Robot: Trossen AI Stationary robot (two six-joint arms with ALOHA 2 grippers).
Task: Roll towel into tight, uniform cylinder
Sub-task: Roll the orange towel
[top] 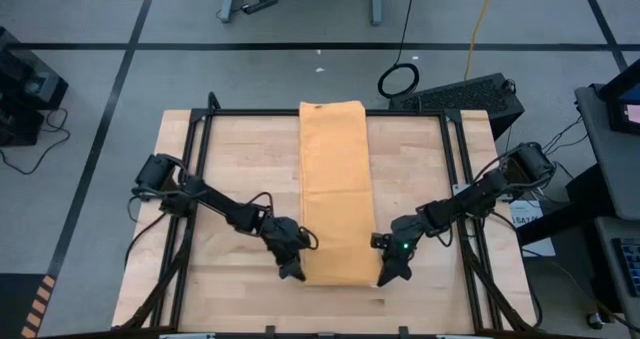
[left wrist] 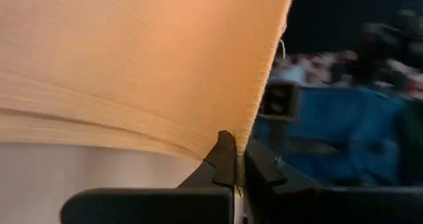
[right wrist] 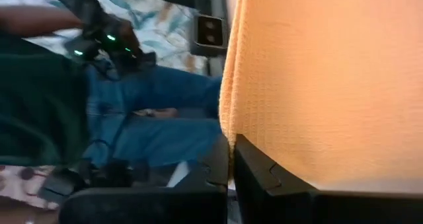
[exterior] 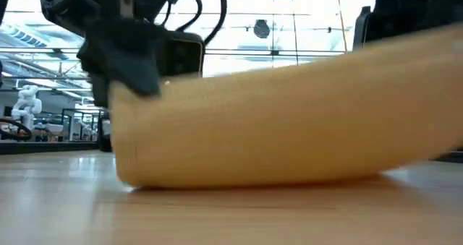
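The mustard-yellow towel lies as a long narrow strip down the middle of the table, from the far edge toward the near edge. Its near end is raised off the wood and shows in the low view as a broad band curving up to the right. My left gripper is shut on the near end's left edge. My right gripper is shut on its right edge. The rest of the strip lies flat on the table. My left gripper pinches the towel's left side edge at the near end between its two fingers, coming from the table's left. One layer or several, I cannot tell. The held end is lifted, and the cloth below it rests on the table. My right gripper pinches the towel's right side edge at the near end between its two fingers, coming from the table's right. One layer or several, I cannot tell. This side is lifted higher, clear of the wood.
The wooden table has a black frame round its work area. Bare wood lies on both sides of the strip. A keyboard-like black object sits beyond the far right corner, and cables lie on the floor.
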